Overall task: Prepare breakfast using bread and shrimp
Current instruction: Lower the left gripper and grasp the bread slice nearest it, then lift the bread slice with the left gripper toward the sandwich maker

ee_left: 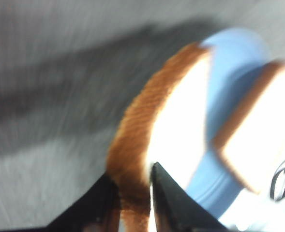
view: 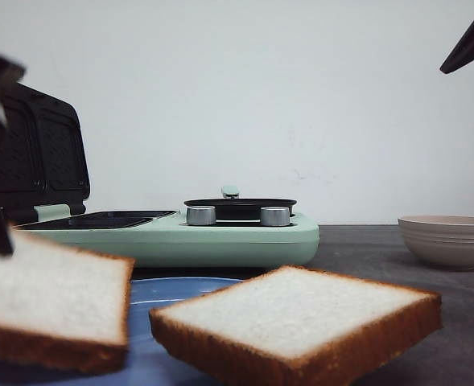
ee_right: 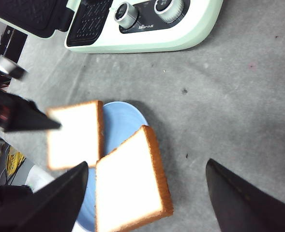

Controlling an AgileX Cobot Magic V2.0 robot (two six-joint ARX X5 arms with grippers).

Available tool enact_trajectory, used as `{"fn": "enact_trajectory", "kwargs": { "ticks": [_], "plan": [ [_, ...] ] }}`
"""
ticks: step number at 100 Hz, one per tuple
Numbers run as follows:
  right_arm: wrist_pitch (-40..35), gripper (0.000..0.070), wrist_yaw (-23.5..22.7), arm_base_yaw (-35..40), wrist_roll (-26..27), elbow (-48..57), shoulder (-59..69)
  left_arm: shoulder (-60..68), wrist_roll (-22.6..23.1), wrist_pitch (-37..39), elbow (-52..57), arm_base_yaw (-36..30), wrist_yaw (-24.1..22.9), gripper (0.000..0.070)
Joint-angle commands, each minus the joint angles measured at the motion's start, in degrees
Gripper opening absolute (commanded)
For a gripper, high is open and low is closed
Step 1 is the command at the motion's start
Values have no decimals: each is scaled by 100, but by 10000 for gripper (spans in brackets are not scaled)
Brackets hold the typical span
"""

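- Left gripper (ee_left: 132, 193): jaws closed on the crust edge of one bread slice (view: 51, 301), held raised at the lower left of the front view, above the blue plate (view: 180, 293).
- Right gripper (ee_right: 142, 193): fingers spread wide, nothing between them; it hangs over the second bread slice (ee_right: 130, 186).
- Second bread slice: rests partly on the blue plate, one side overhanging onto the grey table (ee_right: 219, 106).
- Mint-green sandwich maker (view: 220, 237): centre of the front view, lid (view: 39, 153) raised at upper left.
- Beige bowl (view: 448, 239): right edge of the front view.
- Shrimp: not identifiable in any view.
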Motion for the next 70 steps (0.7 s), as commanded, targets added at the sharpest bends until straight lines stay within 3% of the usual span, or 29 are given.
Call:
{"fn": "enact_trajectory", "kwargs": {
  "ticks": [1, 37, 70],
  "plan": [
    [61, 480, 31, 17, -94, 79, 33, -87, 76, 20, 214, -7, -15, 0],
    [79, 480, 129, 17, -96, 79, 33, -323, 11, 210, 713, -7, 190, 0],
    [96, 480, 131, 17, -177, 79, 33, -420, -896, 1287, 1204, -7, 463, 0]
  ]
}}
